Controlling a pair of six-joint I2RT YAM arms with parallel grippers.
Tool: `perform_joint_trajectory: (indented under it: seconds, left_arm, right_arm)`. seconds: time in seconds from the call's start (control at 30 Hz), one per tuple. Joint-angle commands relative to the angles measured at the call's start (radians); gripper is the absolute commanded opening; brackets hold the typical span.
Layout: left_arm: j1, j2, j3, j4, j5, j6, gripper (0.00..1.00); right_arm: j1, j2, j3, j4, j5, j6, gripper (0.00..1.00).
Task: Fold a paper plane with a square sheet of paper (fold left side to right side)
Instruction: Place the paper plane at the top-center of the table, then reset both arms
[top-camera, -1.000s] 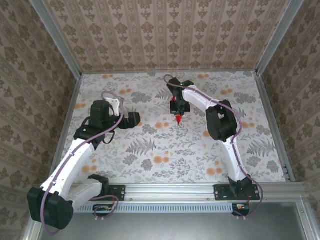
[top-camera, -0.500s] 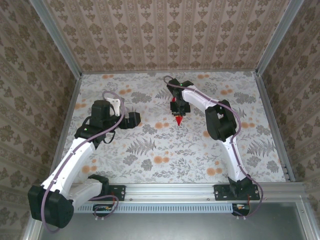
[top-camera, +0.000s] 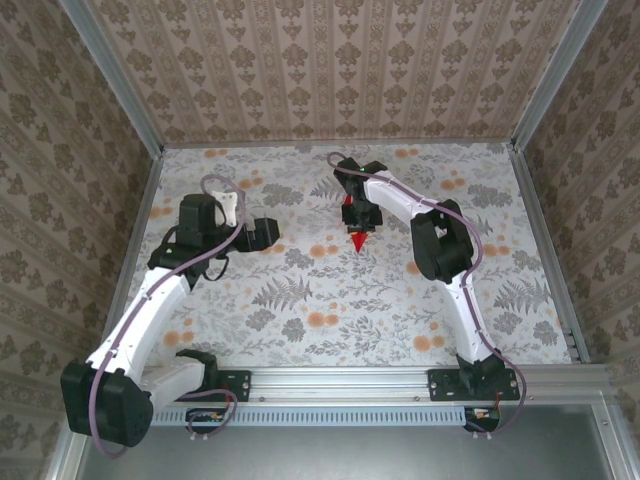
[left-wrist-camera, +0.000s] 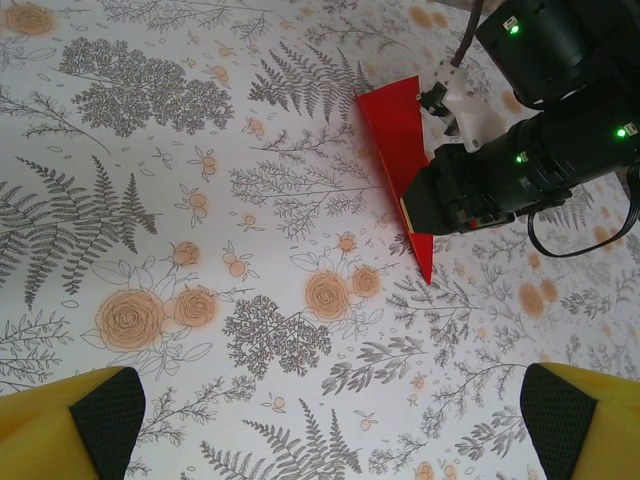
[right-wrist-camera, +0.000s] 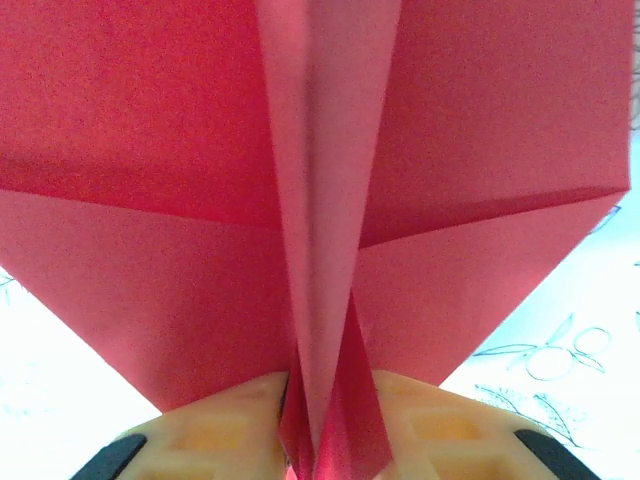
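The paper plane (top-camera: 355, 239) is a narrow bright red dart in the middle of the table, nose toward the near edge. My right gripper (top-camera: 357, 220) stands over its middle. In the right wrist view the plane's centre fold (right-wrist-camera: 325, 300) runs down between my two tan fingers (right-wrist-camera: 230, 420). My right gripper (right-wrist-camera: 325, 445) is slightly parted and the red layers fan out across the gap. From the left wrist the plane (left-wrist-camera: 398, 150) lies partly under the black right gripper (left-wrist-camera: 470, 195). My left gripper (top-camera: 268, 231) stays well left of it, open (left-wrist-camera: 330, 425) and holding nothing.
The floral tablecloth (top-camera: 300, 300) covers the table inside patterned walls and an aluminium frame (top-camera: 540, 230). Both arm bases sit on the near rail (top-camera: 340, 382). There is bare cloth between the two grippers.
My left arm has shifted slightly left and toward the far side. The right arm and the plane have kept their place.
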Motion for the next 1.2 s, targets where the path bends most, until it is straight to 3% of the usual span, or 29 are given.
perform_joint_trajectory:
  seconds: [0.0, 0.27, 0.57, 0.87, 1.17]
  left_arm:
    - [0.017, 0.001, 0.035, -0.012, 0.039, -0.025, 1.0]
    - [0.053, -0.036, 0.037, -0.003, 0.038, -0.069, 1.0]
    - [0.106, -0.136, 0.006, -0.022, -0.071, -0.1, 1.0]
    - [0.137, -0.188, 0.008, -0.019, -0.175, -0.099, 1.0]
    - [0.147, -0.171, 0.002, 0.006, -0.193, -0.08, 1.0]
  right_arm:
    - [0.014, -0.09, 0.021, -0.06, 0.04, -0.017, 0.3]
    - [0.041, -0.274, -0.111, -0.047, 0.061, -0.021, 0.4]
    - [0.046, -0.661, -0.419, 0.077, 0.1, -0.043, 0.5]
    - [-0.001, -1.052, -0.747, 0.283, 0.15, -0.097, 0.72]
    - [-0.104, -1.279, -1.016, 0.487, 0.176, -0.136, 1.0]
